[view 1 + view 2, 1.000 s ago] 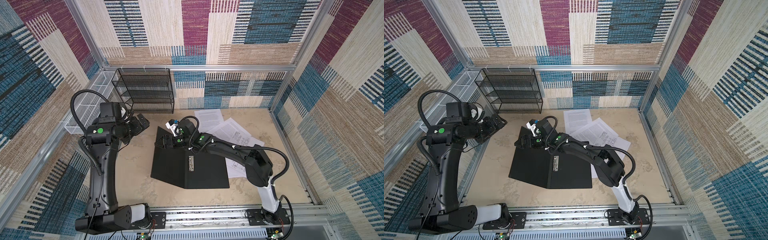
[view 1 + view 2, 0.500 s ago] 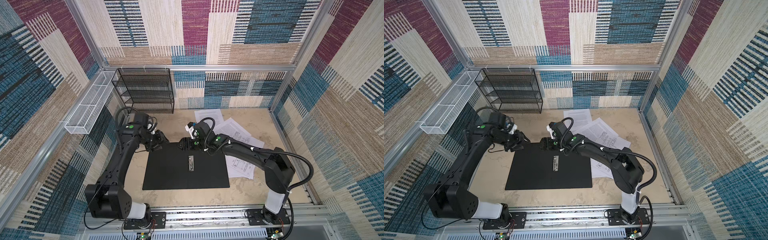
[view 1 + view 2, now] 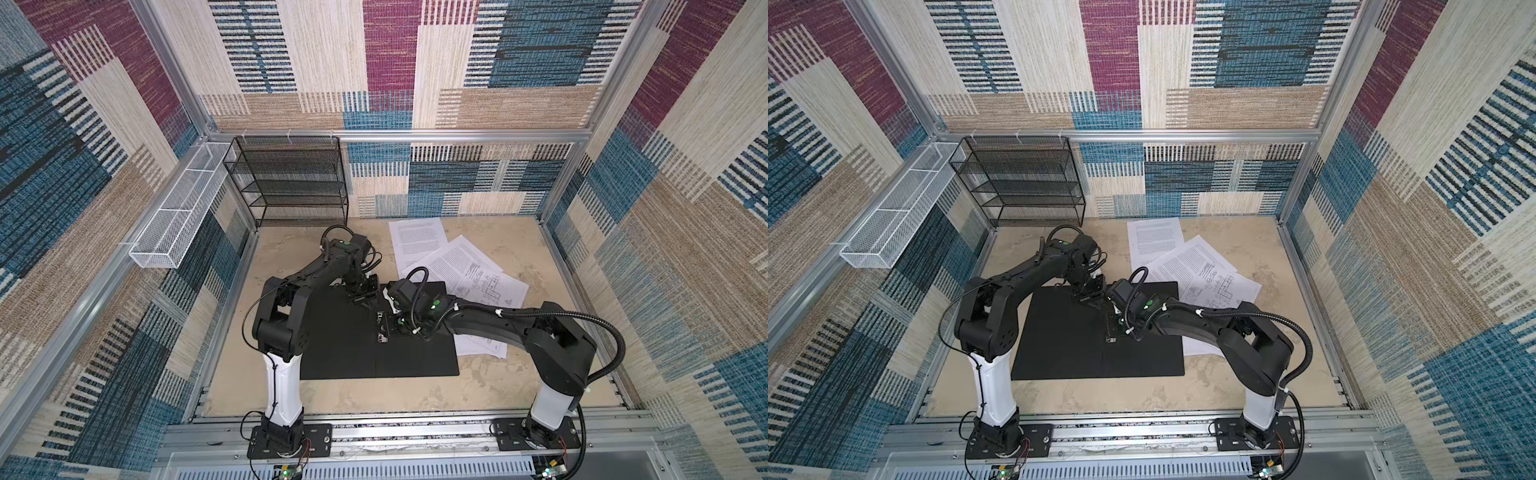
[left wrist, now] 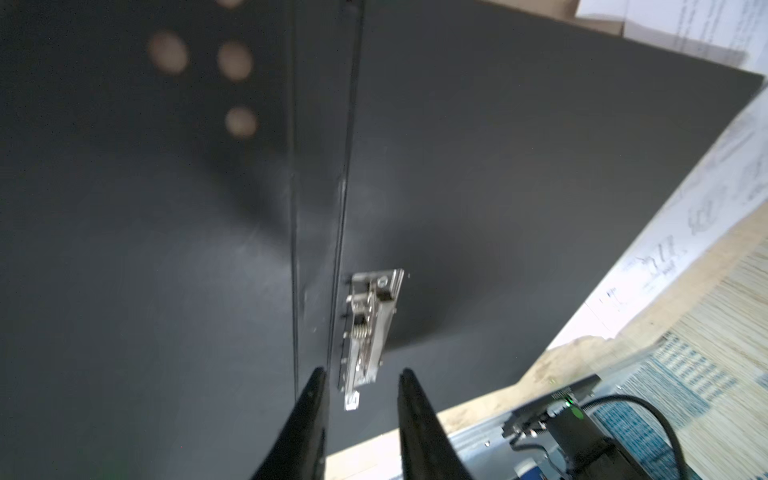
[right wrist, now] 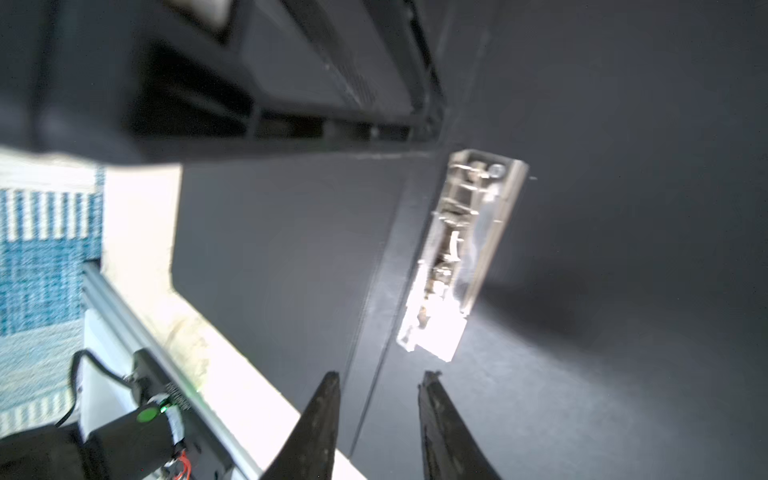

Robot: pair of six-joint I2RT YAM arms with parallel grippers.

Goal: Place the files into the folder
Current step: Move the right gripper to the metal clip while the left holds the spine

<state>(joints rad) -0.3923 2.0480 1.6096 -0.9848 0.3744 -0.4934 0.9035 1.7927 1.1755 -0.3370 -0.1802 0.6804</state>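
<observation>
Directly beneath the left gripper (image 4: 360, 382) and right gripper (image 5: 380, 380), the open black folder (image 3: 345, 345) lay flat on the mottled beige tabletop (image 3: 374, 399). Both sets of jaws stood partly open, gripping nothing, with the metal clip (image 4: 370, 332) just ahead. The files (image 3: 457, 257) lay beside the right gripper; patchwork woven walls (image 3: 519, 108) enclosed everything.

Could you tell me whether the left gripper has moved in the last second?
Yes. The left gripper has swung right and away from the rack, and is now over the folder.
</observation>
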